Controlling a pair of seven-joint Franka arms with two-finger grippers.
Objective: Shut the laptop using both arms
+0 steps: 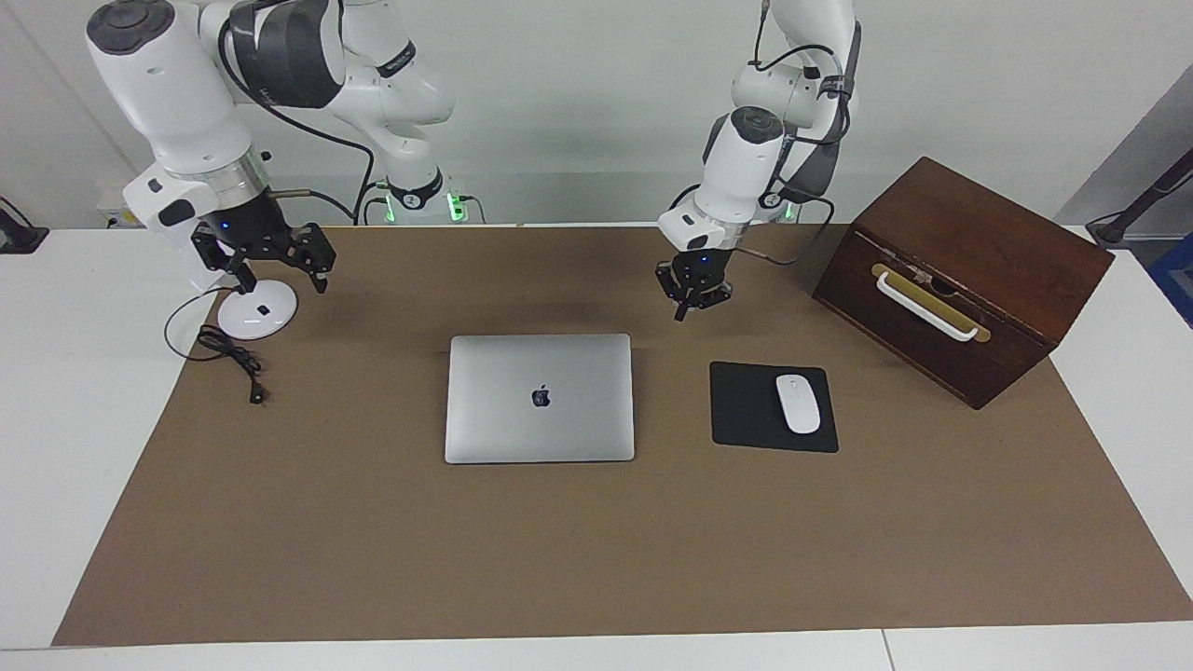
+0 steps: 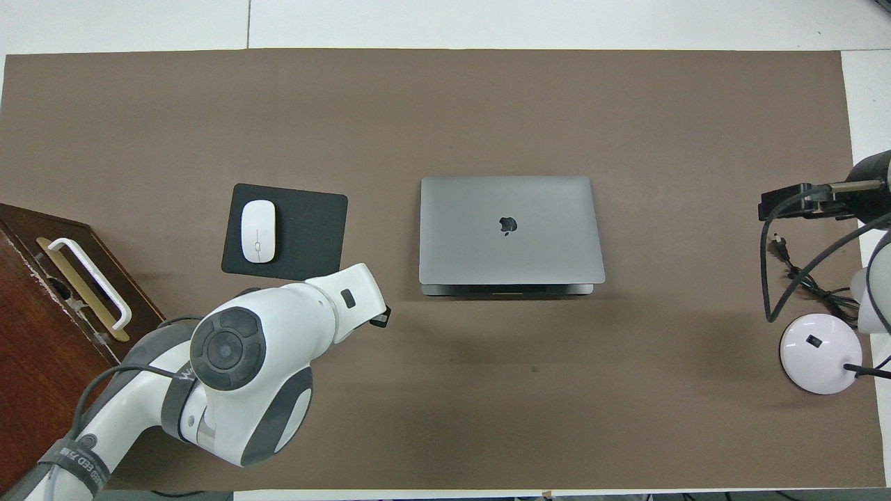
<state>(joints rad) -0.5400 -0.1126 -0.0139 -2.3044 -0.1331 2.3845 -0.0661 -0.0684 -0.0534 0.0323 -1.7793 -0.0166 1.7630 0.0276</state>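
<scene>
Laptop: we see the laptop (image 1: 540,398) shut flat at the centre of the facing view, a thin silver-grey metal slab with rounded corners and a dark apple logo on its smooth lid; in the overhead view (image 2: 511,231) it sits just right of centre, its hinge edge toward the top of the frame.

Left gripper: the left gripper (image 1: 688,298) hangs upper right of centre in the facing view, over bare mat between the laptop and the robots; its black fingertips are pressed together on nothing. In the overhead view only a black tip (image 2: 379,319) shows past the white wrist.

Right gripper: the right gripper (image 1: 277,264) hangs at the upper left of the facing view, over the mat's edge beside the lamp base; we see its black clawed fingers spread apart, empty.

Mat: a matte brown mat (image 1: 559,550) covers most of the white table (image 1: 65,391).

Mouse pad: a flat black rectangular mouse pad (image 1: 746,410) lies right of the laptop in the facing view, with a glossy white oval mouse (image 1: 798,403) on it.

Box: a dark wooden box (image 1: 969,270) with a white handle on a brass plate stands at the right of that view, turned at an angle.

Lamp base: a round white lamp base (image 1: 256,315) sits at the left, a black cable (image 1: 228,354) looped just below it.
</scene>
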